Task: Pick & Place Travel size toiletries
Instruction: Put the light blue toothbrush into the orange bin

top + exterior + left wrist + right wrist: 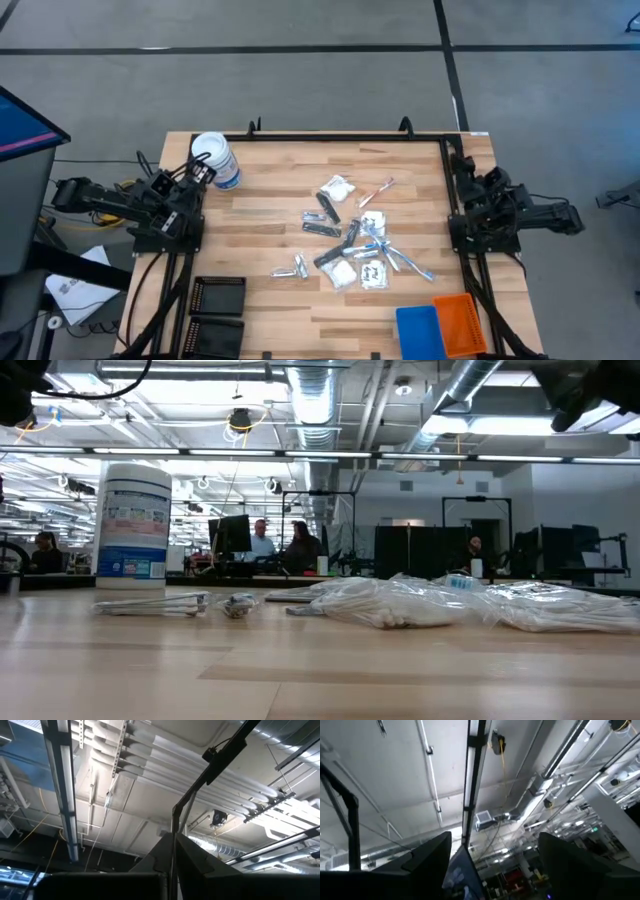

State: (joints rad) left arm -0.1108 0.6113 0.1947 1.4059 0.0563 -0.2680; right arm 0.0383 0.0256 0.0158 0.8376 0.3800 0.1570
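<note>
The travel size toiletries (350, 238) lie flat in a loose scatter at the middle of the wooden table (270, 215). Among them are white sachets (337, 187), dark sticks (328, 207), clear-wrapped toothbrushes (396, 256) and silvery pieces (290, 268). In the low view they show as a low heap (400, 603). My left gripper (174, 866) is shut and empty. It is folded back at the table's left edge (200, 172) and points up at the ceiling. My right gripper (495, 865) is open and empty at the right edge (466, 184), also tipped upward.
A white-lidded round jar (216, 160) stands at the far left of the table, close to my left gripper. Black trays (218, 305) lie at the near left. A blue tray (418, 328) and an orange tray (460, 322) lie at the near right. People sit at desks (280, 545) beyond the table.
</note>
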